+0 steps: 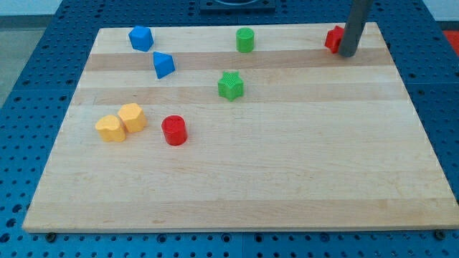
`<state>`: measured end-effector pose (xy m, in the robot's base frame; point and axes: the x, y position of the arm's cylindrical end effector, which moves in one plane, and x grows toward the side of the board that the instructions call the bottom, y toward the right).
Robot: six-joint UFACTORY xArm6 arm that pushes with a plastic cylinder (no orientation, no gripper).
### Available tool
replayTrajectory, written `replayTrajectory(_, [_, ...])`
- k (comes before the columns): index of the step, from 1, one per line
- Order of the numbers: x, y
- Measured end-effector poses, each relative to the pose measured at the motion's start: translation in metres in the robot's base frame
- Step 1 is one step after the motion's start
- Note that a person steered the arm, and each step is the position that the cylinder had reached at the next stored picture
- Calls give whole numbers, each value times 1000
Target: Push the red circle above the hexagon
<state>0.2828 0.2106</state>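
The red circle (pixel 173 130) lies on the wooden board (pixel 287 179), left of its middle. A yellow hexagon (pixel 133 117) sits just to its left, touching a second yellow block (pixel 110 128) whose shape I cannot make out. My tip (pixel 348 54) is at the view's top right, far from the red circle. It stands right beside another red block (pixel 333 39), which the rod partly hides.
A blue block (pixel 141 38) sits at the top left, with a blue triangular block (pixel 163 64) below it. A green circle (pixel 245 40) is at the top middle. A green star (pixel 230 85) lies below it.
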Motion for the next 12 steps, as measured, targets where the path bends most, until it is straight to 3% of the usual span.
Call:
replayTrajectory(5, [-8, 0])
replayTrajectory(7, [68, -1])
replayTrajectory(8, [104, -20])
replayTrajectory(12, [137, -159])
